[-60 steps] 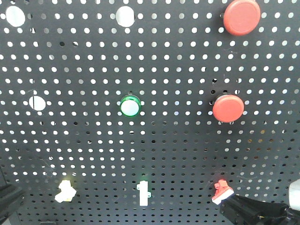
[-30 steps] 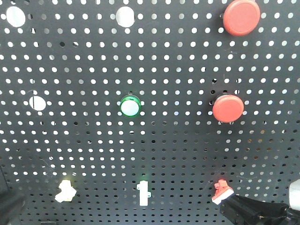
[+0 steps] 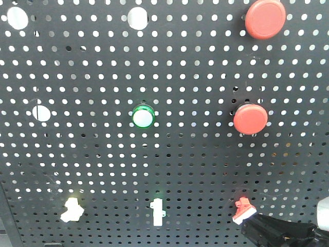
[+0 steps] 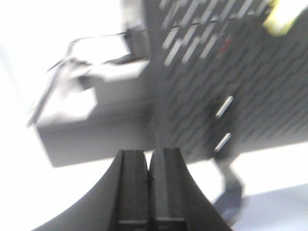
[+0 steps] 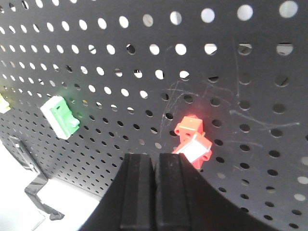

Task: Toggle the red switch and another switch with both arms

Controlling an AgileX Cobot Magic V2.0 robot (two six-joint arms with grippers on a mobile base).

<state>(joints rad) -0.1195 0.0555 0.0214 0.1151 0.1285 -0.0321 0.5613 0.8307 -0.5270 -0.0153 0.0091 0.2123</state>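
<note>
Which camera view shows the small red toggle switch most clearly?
The right wrist view: the red switch is large and sharp there, just above the shut right pincer. The front view shows it small. The blurred left wrist view does not show it.

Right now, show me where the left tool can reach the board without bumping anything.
Free: the bare pegboard between the green button and the bottom row, and left of the pale yellow switch. Crowded: the bottom right, where the right tool sits just below the red switch.
</note>
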